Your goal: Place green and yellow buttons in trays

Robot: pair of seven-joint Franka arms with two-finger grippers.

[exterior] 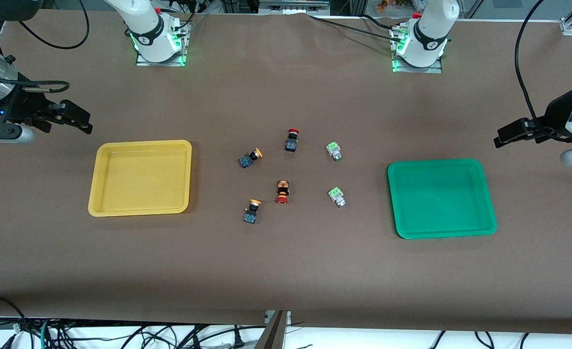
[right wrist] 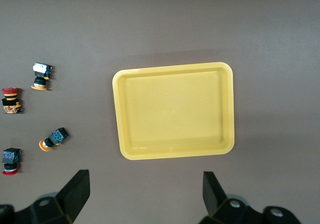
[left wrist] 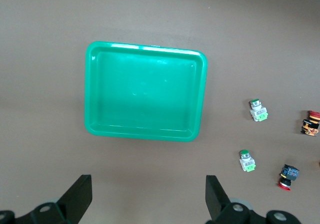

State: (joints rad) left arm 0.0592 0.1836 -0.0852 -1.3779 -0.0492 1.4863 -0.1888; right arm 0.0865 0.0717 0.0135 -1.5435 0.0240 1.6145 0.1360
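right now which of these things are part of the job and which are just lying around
Part of the job:
- yellow tray
- green tray
- two green buttons
- two yellow buttons
- left gripper and right gripper, both open, waiting at the table's ends

Just lying about:
- red button with black body
- red button with orange-and-black body

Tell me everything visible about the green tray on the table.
The green tray is a shallow rectangular tray of glossy plastic, with rounded corners and a raised rim. It lies flat on the brown table, toward the left arm's end, and holds nothing. Nothing touches it: the two green buttons lie apart from it, toward the table's middle.
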